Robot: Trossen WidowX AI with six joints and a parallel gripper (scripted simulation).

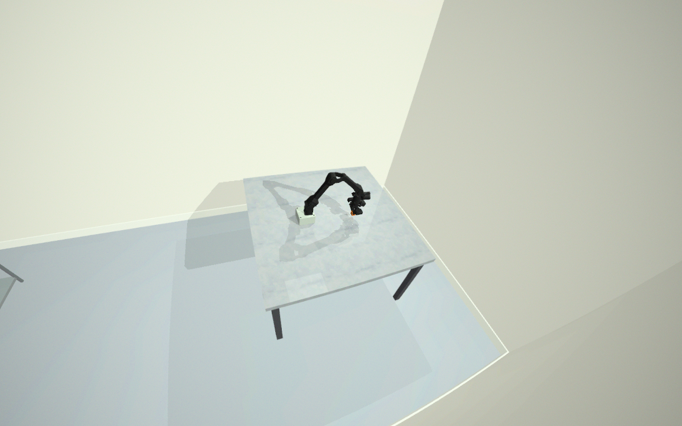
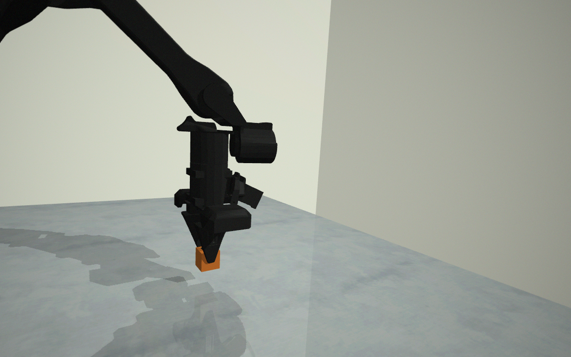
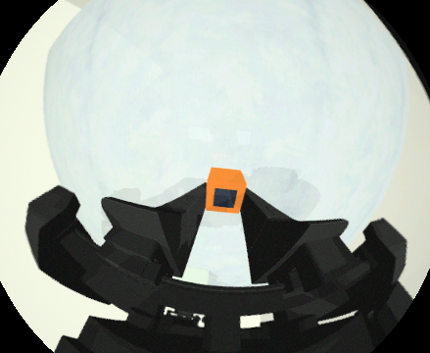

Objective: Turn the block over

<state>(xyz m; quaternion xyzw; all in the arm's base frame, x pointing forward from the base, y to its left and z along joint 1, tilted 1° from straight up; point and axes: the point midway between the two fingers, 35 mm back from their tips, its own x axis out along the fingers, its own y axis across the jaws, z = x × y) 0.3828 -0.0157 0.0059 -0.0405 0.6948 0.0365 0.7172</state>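
Observation:
My gripper [image 1: 355,212] [image 2: 204,255] [image 3: 224,188] points down and is shut on the small orange block, one finger on each side of it. The block [image 1: 352,213] [image 2: 203,264] [image 3: 226,176] is held a little above the table [image 1: 386,243] [image 2: 412,293] [image 3: 224,74]. The dark square mark [image 3: 224,198] is on the block's upper side, facing up between the fingers in the wrist view. The near finger covers part of the block in the exterior view, and the mark does not show there.
The arm's pale base [image 1: 305,218] stands on the table, left of the gripper in the top view. Shadows of the arm fall across the table top. A wall [image 1: 571,158] rises beyond the table's right edge.

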